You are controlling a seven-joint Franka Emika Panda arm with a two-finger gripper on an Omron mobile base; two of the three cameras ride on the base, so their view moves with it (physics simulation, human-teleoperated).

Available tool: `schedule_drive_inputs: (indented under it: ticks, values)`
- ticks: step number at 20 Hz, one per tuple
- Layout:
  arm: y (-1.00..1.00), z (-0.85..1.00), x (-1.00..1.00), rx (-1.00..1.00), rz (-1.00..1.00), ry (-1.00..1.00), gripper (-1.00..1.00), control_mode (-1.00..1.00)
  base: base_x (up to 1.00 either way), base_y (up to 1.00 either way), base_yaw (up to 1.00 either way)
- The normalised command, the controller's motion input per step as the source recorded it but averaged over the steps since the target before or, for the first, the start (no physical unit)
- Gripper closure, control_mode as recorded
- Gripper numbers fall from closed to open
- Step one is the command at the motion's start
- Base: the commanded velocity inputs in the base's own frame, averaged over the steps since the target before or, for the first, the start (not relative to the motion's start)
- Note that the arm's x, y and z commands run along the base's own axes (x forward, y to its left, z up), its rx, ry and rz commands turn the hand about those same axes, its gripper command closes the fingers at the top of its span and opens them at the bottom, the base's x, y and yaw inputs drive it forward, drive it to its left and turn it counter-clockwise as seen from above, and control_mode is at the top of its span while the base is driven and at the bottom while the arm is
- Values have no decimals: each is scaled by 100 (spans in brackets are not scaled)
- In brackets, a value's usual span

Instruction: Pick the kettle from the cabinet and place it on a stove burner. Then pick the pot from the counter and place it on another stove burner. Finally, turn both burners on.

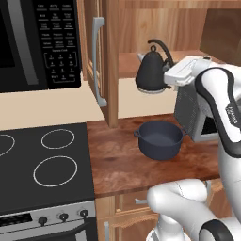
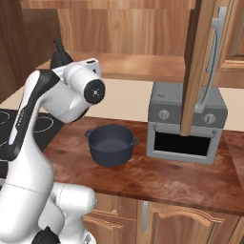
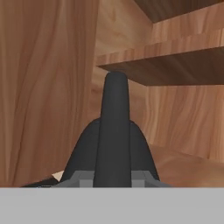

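Note:
The small black kettle (image 1: 151, 71) hangs at the front of the open cabinet's wooden shelf (image 1: 128, 63), above the counter (image 1: 122, 164). My gripper (image 3: 113, 177) is shut on its arched handle, which runs up between the fingers in the hand view. From the right base view the kettle (image 2: 59, 57) peeks out behind my hand. The dark blue-grey pot (image 1: 160, 139) (image 2: 110, 145) stands on the counter just below. The small stove burner (image 1: 58, 139) is a thin white ring on the black cooktop at the left.
The open cabinet door (image 1: 110, 61) with its grey bar handle (image 1: 97, 61) stands between shelf and stove. A grey toaster oven (image 2: 186, 124) sits on the counter at the right. A microwave (image 1: 33, 42) hangs over the stove. Knobs (image 1: 63, 217) line the stove front.

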Motion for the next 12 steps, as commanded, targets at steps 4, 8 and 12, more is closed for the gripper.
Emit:
schedule_drive_inputs:
  ticks: [4,8,12]
  values:
    - [0,-20,-36,0,0,3,100,-100,0,0,0]
    - [0,-21,-29,0,0,4,100,-100,0,0,0]
    - [0,-18,-36,0,0,2,100,-100,0,0,0]
